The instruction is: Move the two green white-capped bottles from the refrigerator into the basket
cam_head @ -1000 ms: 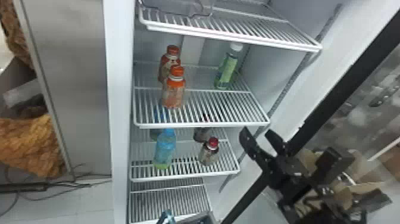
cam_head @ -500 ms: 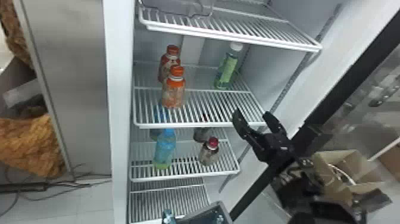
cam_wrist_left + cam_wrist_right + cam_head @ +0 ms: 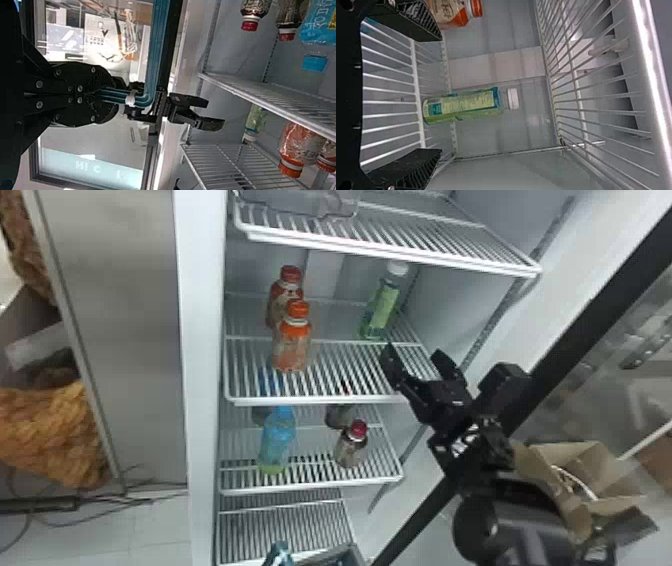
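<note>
While I'm standing here watching the fridge, going by the head view with 12 o'clock at the top, the right gripper (image 3: 414, 355) is hovering by the front corner of the middle shelf (image 3: 310, 402), and its pincer is sitting released, fingers spread wide with air between them. One green bottle (image 3: 381, 307) with a white cap is standing upright farther back on that shelf, at about 11 o'clock from the gripper and well apart from it. Right wrist view is showing the same bottle sitting out past the fingertips, pretty much lined up with the gap.

Left gripper (image 3: 105, 95) is a different story: that pincer is clenching, grasping a blue handle (image 3: 158, 39). The basket (image 3: 352, 552) is poking in at the bottom edge, somewhere between 6 and 7 o'clock from the right gripper, and I can't tell what it's holding.

As for the neighbors, two orange-red bottles (image 3: 291, 345) are standing close together at roughly 9 o'clock from the right gripper. Down on the lower shelf (image 3: 310, 488), a blue bottle (image 3: 277, 440) is standing at 8 o'clock and a red-capped bottle (image 3: 351, 449) is standing at 7. Oh, and an open cardboard box (image 3: 612, 477) is sitting out at 4 o'clock.
</note>
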Robot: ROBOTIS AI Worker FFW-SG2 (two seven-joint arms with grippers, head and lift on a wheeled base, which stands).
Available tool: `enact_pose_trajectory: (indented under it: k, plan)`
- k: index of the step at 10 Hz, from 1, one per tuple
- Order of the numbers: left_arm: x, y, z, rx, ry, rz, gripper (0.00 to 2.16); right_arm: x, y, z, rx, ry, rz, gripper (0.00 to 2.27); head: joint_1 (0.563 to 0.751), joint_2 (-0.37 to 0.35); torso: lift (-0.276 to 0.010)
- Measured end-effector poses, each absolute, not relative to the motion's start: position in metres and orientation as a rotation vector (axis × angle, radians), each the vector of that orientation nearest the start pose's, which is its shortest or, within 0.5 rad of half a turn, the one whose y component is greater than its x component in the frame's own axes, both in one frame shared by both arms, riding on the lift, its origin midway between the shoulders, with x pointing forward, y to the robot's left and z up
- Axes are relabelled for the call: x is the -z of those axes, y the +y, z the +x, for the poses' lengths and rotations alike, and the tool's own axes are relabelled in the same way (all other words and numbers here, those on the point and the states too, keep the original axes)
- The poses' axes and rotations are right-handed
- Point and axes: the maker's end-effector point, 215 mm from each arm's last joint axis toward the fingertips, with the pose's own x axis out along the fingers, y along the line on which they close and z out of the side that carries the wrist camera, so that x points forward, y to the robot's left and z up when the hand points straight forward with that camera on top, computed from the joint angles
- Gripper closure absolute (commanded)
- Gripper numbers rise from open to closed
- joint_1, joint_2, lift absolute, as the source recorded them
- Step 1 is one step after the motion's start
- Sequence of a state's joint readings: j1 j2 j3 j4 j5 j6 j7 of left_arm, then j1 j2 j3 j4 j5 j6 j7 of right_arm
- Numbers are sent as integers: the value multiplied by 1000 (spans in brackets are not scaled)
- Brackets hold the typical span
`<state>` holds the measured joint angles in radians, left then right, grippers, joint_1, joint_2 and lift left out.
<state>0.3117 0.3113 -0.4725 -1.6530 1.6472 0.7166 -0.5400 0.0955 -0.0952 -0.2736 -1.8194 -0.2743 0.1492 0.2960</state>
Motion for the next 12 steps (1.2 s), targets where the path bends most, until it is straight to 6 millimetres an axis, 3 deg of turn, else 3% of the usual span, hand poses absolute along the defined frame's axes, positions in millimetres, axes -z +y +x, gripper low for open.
enact_pose_trajectory:
  k: [7,12]
  plan:
    - [382,-75,257,1040,856,-1663,1214,279,-328,625,-73,-50,136,93,695,-350,-4]
    - [382,-74,259,1037,854,-1660,1214,267,-335,647,-21,-57,95,90,695,-350,-4]
